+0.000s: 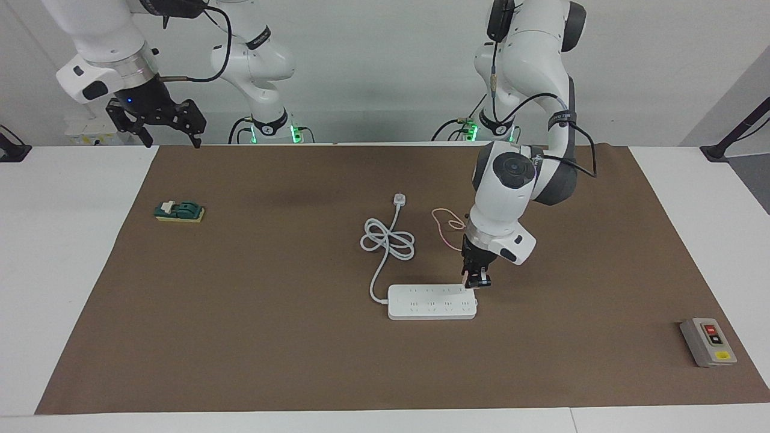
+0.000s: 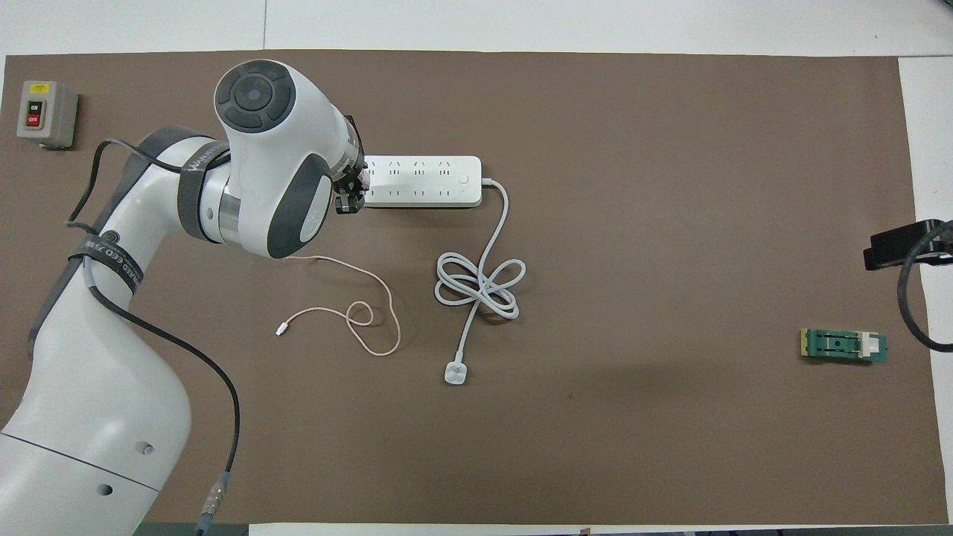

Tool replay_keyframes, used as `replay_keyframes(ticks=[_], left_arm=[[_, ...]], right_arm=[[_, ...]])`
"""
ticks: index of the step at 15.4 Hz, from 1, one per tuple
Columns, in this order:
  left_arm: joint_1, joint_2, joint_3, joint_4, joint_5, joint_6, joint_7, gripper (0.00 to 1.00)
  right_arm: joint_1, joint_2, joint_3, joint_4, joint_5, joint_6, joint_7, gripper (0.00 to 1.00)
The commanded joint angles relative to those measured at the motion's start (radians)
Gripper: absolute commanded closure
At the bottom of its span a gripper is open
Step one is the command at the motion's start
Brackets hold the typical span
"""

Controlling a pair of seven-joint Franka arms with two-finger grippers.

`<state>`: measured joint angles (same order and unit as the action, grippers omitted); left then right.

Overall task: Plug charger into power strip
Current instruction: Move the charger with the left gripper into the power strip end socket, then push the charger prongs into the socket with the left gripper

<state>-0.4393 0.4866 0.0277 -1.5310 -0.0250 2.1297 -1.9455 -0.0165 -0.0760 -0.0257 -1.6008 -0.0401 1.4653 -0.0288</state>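
Note:
The white power strip [image 1: 430, 302] [image 2: 424, 181] lies flat mid-mat. My left gripper [image 1: 475, 280] [image 2: 348, 199] points down at the strip's end toward the left arm's side, still a little above its top face. It is shut on the charger [image 1: 467, 278], whose pale-pink cube is almost hidden between the fingers. The charger's thin pink cable [image 1: 444, 224] [image 2: 372, 298] trails back in a loop on the mat, nearer to the robots. My right gripper [image 1: 172, 143] [image 2: 897, 249] waits open, raised over the mat's edge at the right arm's end.
The strip's thick white cord [image 1: 388, 240] [image 2: 480, 283] is coiled nearer to the robots and ends in a white plug [image 1: 399, 199] [image 2: 454, 372]. A grey button box [image 1: 708, 341] [image 2: 46, 113] sits at the left arm's end. A green block [image 1: 179, 211] [image 2: 843, 345] lies at the right arm's end.

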Motion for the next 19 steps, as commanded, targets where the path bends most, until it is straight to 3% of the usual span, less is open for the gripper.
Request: replay_keyframes(ticks=[1, 19], left_arm=[[-0.007, 0.018, 0.006, -0.003, 0.003, 0.025, 0.008, 1.00], [-0.029, 0.049, 0.008, -0.021, 0.010, 0.055, 0.011, 1.00]], right_arm=[[-0.011, -0.008, 0.007, -0.007, -0.003, 0.010, -0.019, 0.00], [-0.010, -0.008, 0.007, -0.007, 0.002, 0.012, -0.019, 0.00]])
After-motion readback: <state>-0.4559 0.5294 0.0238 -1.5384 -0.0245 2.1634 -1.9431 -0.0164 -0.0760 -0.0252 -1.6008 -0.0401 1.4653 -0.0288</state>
